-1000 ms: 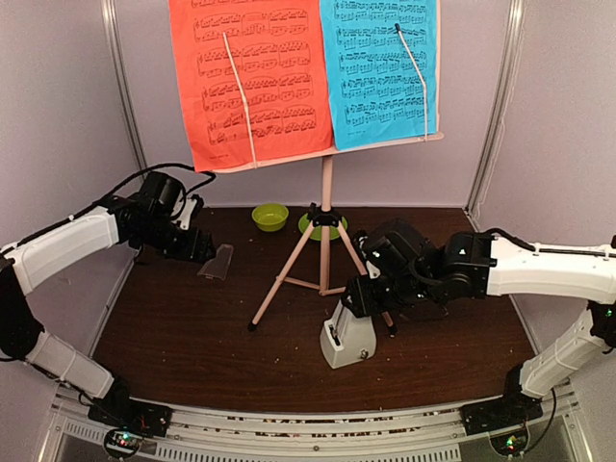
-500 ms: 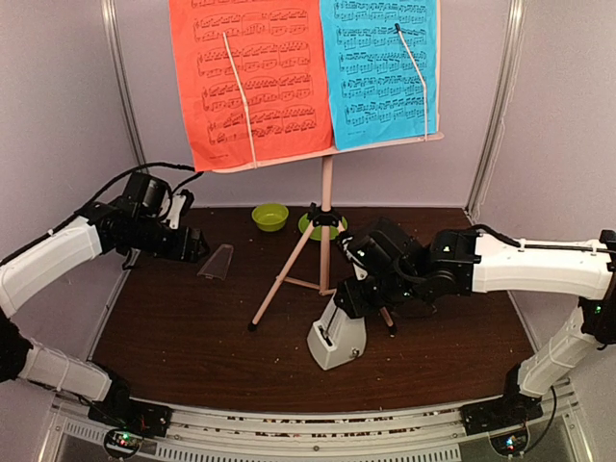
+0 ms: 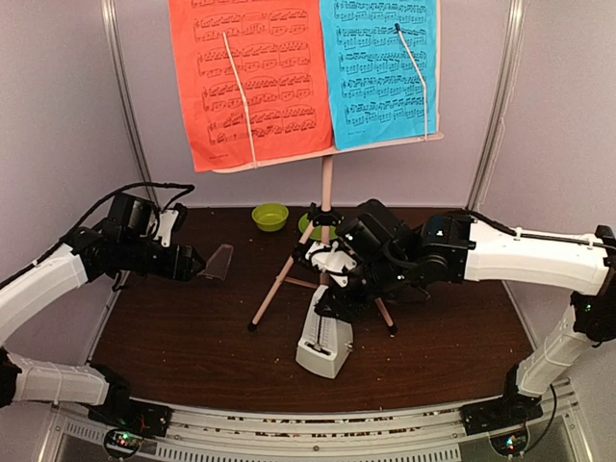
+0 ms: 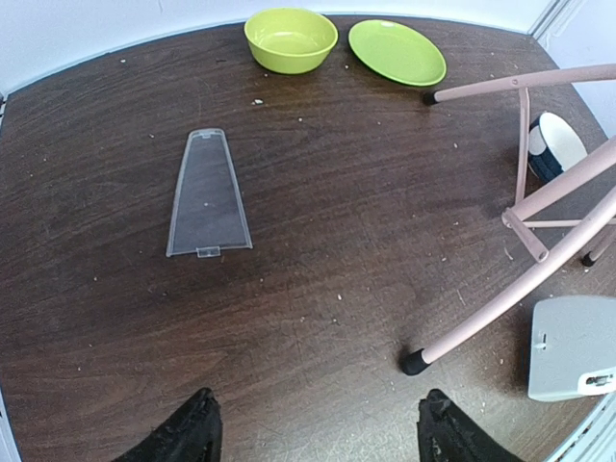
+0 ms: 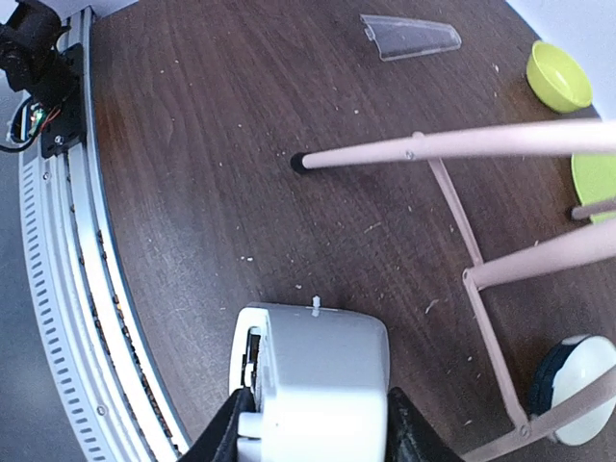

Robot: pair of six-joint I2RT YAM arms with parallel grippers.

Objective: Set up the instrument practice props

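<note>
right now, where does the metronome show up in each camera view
top external: metronome low centre, in front of the stand's legs.
left wrist: metronome at the lower right edge, cut off.
right wrist: metronome bottom centre, seen close up.
shared landmark: green bowl, top centre in the left wrist view, upper right in the right wrist view.

metronome (image 3: 322,345) stands before the music stand (image 3: 326,183), clear cover (image 3: 218,262) to its left, bowl (image 4: 290,40) and plate (image 4: 397,52) behind.
</note>
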